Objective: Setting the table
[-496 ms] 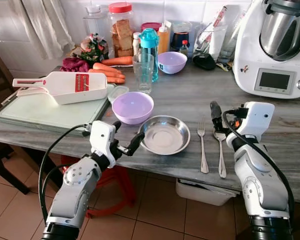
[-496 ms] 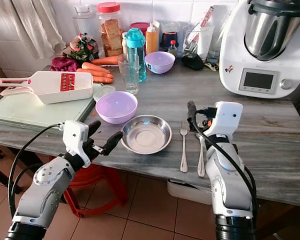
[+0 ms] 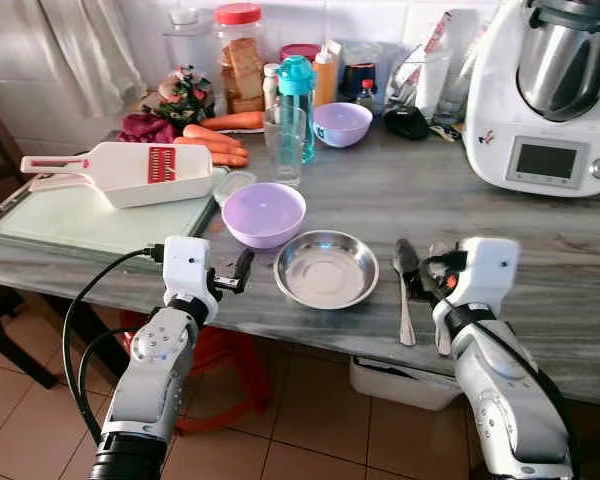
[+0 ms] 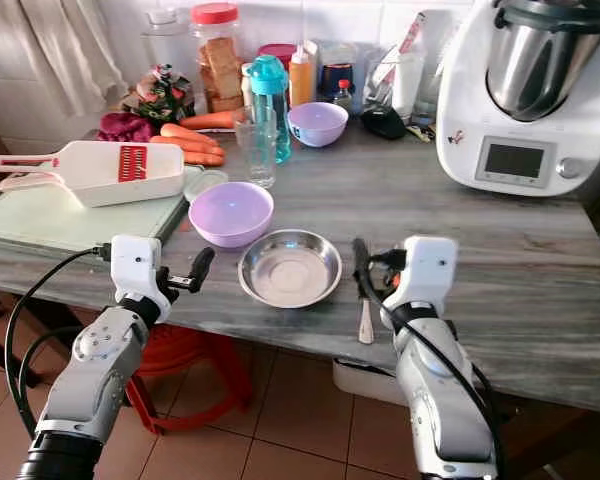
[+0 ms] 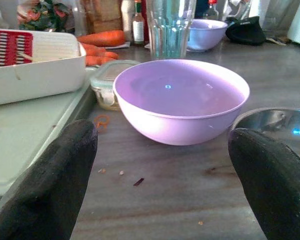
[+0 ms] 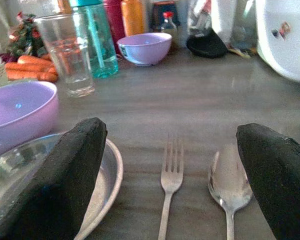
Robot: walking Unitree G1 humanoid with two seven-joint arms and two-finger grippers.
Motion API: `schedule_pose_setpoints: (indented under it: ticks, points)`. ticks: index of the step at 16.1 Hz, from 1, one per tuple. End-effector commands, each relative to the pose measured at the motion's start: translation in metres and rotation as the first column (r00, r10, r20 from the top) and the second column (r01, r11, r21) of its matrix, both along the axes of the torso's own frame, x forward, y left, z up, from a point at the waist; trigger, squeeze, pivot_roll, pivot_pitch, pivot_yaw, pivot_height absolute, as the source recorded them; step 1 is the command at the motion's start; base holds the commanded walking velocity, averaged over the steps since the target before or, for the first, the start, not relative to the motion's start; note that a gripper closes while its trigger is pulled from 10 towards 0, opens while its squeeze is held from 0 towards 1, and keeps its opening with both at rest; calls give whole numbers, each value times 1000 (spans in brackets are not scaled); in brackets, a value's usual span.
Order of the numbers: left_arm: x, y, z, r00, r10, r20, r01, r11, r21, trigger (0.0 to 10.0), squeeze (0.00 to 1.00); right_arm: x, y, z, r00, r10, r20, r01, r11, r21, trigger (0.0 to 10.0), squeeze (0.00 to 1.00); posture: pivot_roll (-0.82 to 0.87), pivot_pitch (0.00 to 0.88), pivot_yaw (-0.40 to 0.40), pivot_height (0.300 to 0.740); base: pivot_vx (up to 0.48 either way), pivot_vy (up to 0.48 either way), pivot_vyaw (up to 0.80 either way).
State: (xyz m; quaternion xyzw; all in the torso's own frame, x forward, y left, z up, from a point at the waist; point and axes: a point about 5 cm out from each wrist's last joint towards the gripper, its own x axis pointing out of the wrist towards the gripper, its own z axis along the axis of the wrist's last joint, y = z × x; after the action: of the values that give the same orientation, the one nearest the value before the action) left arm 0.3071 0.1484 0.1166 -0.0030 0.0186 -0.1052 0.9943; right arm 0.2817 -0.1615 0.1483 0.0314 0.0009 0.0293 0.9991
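Both pincers (image 5: 160, 165) (image 6: 175, 170) spread open, round steel plate (image 3: 327, 268), smooth lilac bowl (image 3: 265, 212), fork (image 6: 169, 197), spoon (image 6: 230, 187), grey wood-grain table (image 3: 540, 240)

A grey wood-grain table (image 3: 570, 260) stands on terracotta floor tiles (image 3: 310, 420) before white-tiled wall (image 3: 380, 15).

Right gripper (image 3: 417, 268) covers most of spoon (image 6: 230, 187) in eye views; fork (image 3: 405, 318) top partly behind it. Mixer (image 3: 545, 95) cut by top and right edges. Plate (image 6: 102, 187) cut off in both wrist views. Back-row labels too small to read.
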Motion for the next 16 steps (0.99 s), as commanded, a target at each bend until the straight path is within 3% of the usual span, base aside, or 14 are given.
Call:
schedule_pose_setpoints:
  ticks: [1,6,14,16]
  points:
    - [2,-1,1,1000,12,0,-12,1000,12,10000,0,-1,3,9,999,13,46,-13,1000,11,10000,0,-21,0,37,740,0,0,0]
    - [4,-2,-1,999,47,-17,-46,998,34,10000,0,-1,5,12,999,9,42,-10,1000,24,10000,0,-18,0,38,740,0,0,-193]
    - [4,-12,-3,999,23,-33,-21,998,67,10000,0,-1,-1,9,1000,-11,15,11,999,36,10000,0,-26,0,38,740,-327,0,-95]
    - [4,-12,-4,999,23,-34,-20,997,68,10000,0,0,-3,9,999,-42,20,43,999,-3,10000,0,-26,0,38,740,-368,0,0]
